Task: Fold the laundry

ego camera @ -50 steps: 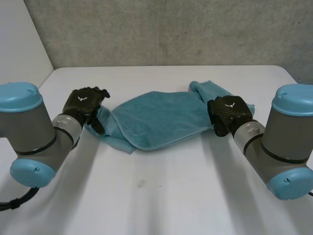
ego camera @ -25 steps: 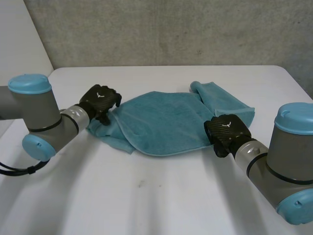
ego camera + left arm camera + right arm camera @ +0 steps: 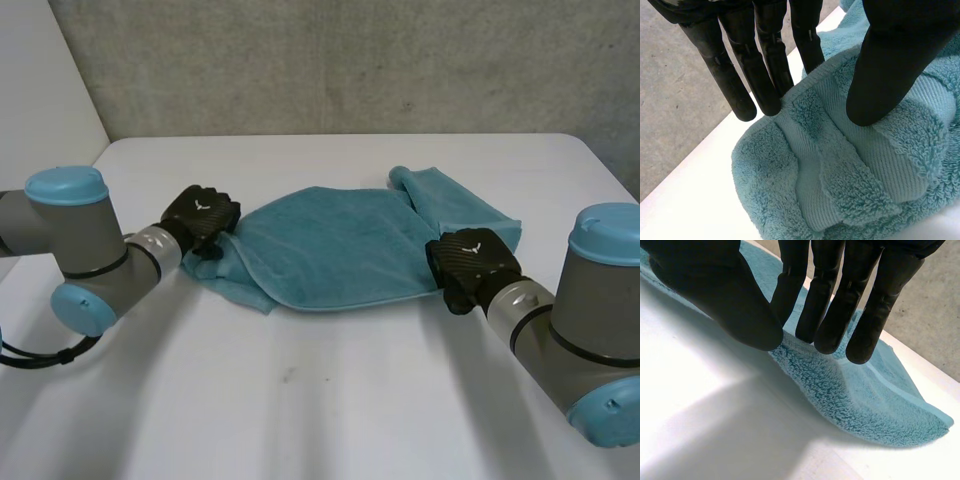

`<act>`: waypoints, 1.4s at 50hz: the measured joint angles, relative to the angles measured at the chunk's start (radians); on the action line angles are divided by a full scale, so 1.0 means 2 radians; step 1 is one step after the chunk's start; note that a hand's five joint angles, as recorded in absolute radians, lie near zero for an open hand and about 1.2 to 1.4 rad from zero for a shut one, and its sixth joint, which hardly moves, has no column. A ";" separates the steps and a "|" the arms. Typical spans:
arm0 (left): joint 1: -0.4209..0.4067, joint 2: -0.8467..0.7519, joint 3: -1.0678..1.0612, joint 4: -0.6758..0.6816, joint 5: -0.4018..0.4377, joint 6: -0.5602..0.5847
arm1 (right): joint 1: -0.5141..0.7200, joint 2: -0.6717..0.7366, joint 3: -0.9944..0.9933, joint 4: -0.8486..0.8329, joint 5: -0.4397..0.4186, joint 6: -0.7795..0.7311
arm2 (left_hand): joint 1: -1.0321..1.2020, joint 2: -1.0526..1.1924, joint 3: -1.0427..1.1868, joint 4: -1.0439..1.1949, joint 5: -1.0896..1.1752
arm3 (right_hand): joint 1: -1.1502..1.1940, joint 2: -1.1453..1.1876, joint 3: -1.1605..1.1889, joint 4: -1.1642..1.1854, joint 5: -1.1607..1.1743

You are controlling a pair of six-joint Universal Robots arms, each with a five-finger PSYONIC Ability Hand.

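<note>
Head view has the blue towel (image 3: 330, 250) lying rumpled on the white table (image 3: 330, 400), stretched between the two hands, with the left hand (image 3: 198, 215) at one bunched end and the right hand (image 3: 470, 265) on the near edge towards the other end. Beyond the right hand a strip of the towel runs away from it, its far tip rolled over. At the left hand the cloth is gathered into ridges: its straight fingers (image 3: 765, 75) stand behind a raised fold and its thumb (image 3: 885, 75) presses on the front, so it appears to pinch that fold. The right hand's fingers (image 3: 830, 315) and thumb (image 3: 725, 305) close on the towel's edge, which rises off the table up to them. As I judge it, the folding has barely begun: both hands have a hold, but no clean fold is laid, the edges are not lined up, and the cloth needs flattening before it can be doubled over.
</note>
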 measured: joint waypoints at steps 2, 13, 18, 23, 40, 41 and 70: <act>0.000 0.001 -0.001 0.001 0.000 0.000 | -0.001 0.000 0.000 0.000 0.000 0.001 | 0.000 0.000 0.000 0.000 0.000 | 0.000 0.000 0.000 0.000 0.000; 0.006 0.004 -0.016 0.010 -0.001 0.018 | -0.003 0.000 -0.003 0.001 -0.001 0.004 | 0.134 0.151 0.150 0.152 0.139 | 0.000 0.000 0.000 0.000 0.000; 0.010 0.030 -0.033 0.014 -0.025 0.027 | -0.015 -0.001 -0.009 0.004 0.001 0.010 | 0.134 0.166 0.163 0.165 0.140 | -0.114 -0.151 -0.142 -0.147 -0.130; 0.010 0.085 -0.062 0.013 -0.058 0.025 | -0.042 -0.013 -0.016 0.011 0.003 0.034 | 0.134 0.167 0.165 0.165 0.140 | -0.279 -0.347 -0.349 -0.356 -0.344; -0.008 0.311 -0.165 -0.030 -0.075 -0.066 | -0.149 -0.081 0.017 0.081 -0.119 0.103 | 0.134 0.168 0.165 0.165 0.140 | -0.303 -0.373 -0.379 -0.390 -0.378; -0.008 0.318 -0.165 -0.034 -0.075 -0.069 | -0.149 -0.083 0.020 0.080 -0.126 0.092 | 0.134 0.168 0.165 0.165 0.140 | -0.303 -0.373 -0.379 -0.390 -0.378; -0.016 0.417 -0.299 -0.063 -0.071 -0.087 | -0.100 0.169 -0.310 0.255 -0.198 -0.386 | 0.134 0.168 0.166 0.167 0.140 | -0.278 -0.338 -0.337 -0.345 -0.338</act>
